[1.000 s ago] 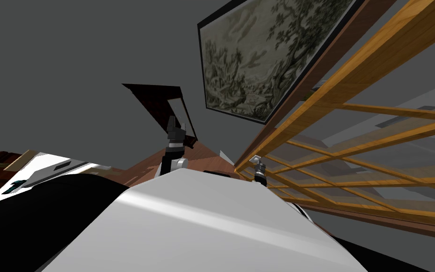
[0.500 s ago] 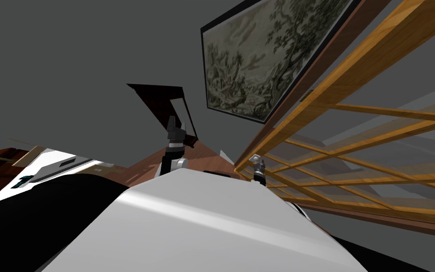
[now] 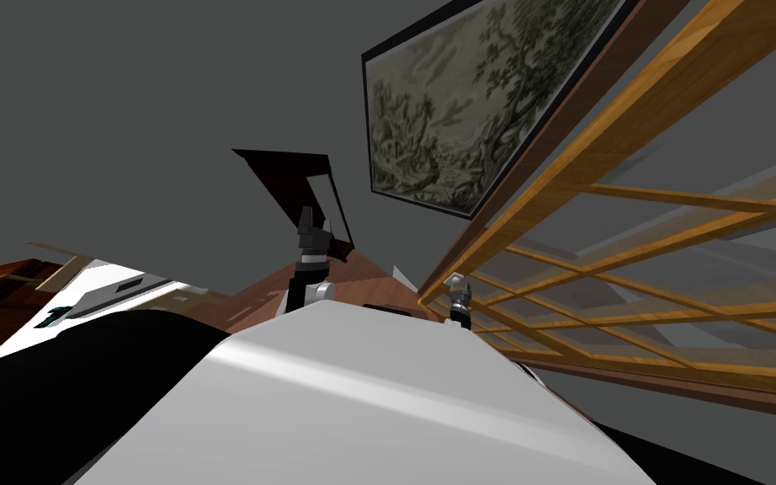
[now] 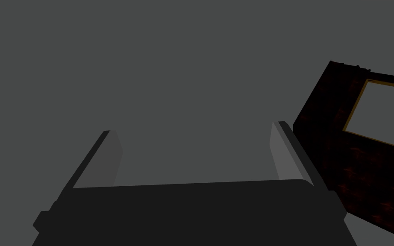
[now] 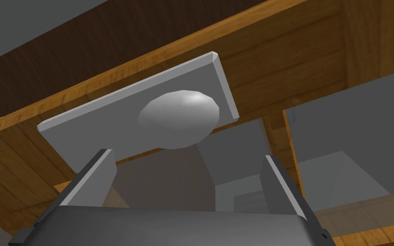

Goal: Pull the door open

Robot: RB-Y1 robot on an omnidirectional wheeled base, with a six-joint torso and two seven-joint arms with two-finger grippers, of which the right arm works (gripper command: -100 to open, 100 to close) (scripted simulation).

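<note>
The right gripper (image 5: pixel 189 168) is spread wide: its two thin grey fingers (image 5: pixel 103 177) stand about a third of the wrist view apart and hold nothing. Just past their tips sits the grey oval door knob (image 5: pixel 179 118), lined up with the gap between the blades but not pinched. Its lower curve ends about level with the tips, and I cannot tell whether either tip touches it. The knob is mounted on a flat grey rectangular backplate (image 5: pixel 106 124). That plate is fixed to the frame of the honey-coloured wooden door with glass panes (image 5: pixel 33 158).

In the head view the door runs off to the robot's right, with the knob at its near edge. The right gripper shows there as a small shape pointing up at the knob, and very little of that arm is visible.

The left gripper (image 4: pixel 194 143) is also spread wide with nothing between its fingers. In the head view its forearm rises nearly upright, well apart from the door, in front of a dark red-brown wooden frame (image 3: pixel 289 181).

A dark-framed picture of trees (image 3: pixel 454 109) hangs on the grey wall just beside the door. Low on the robot's left lies a white slab (image 3: pixel 100 286) carrying a small dark teal mark (image 3: pixel 56 316) (too small to read).
</note>
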